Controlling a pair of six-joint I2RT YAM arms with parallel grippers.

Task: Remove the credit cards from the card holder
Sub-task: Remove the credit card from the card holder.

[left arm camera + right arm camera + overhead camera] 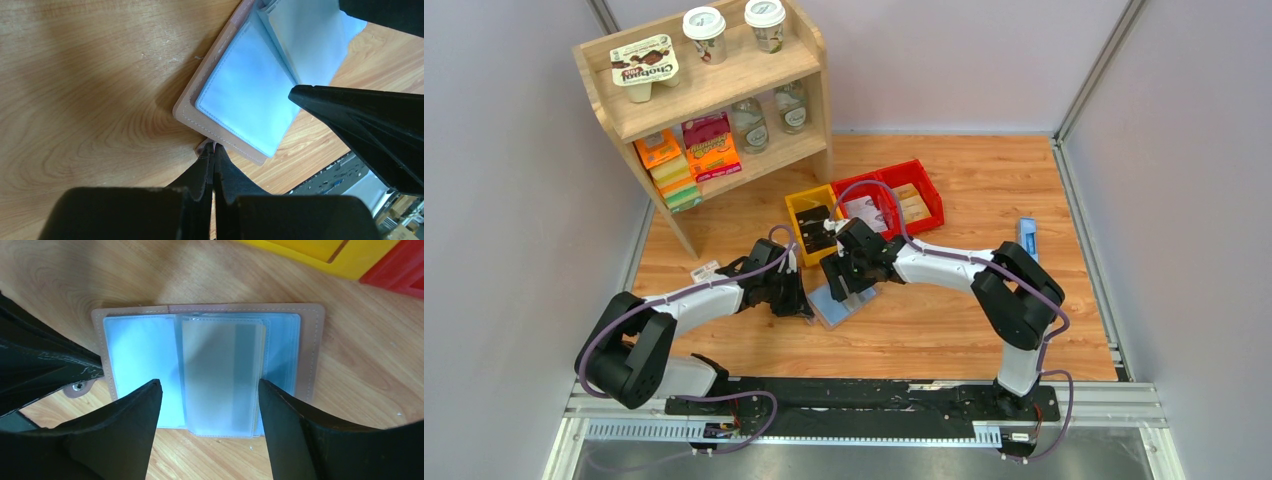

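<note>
The card holder lies open on the wooden table, brown rim out and blue-grey inside up. It fills the right wrist view with clear frosted sleeves fanned over its middle. The credit cards do not show clearly; only a faint yellowish edge sits behind a sleeve. My left gripper is shut on the holder's small snap tab at the middle of its short edge, and the tab also shows in the right wrist view. My right gripper is open just above the sleeves, one finger on either side of them.
A yellow bin and two red bins stand just behind the holder. A wooden shelf with packets and cups is at the back left. A narrow blue object lies at the right, and a small packet at the left.
</note>
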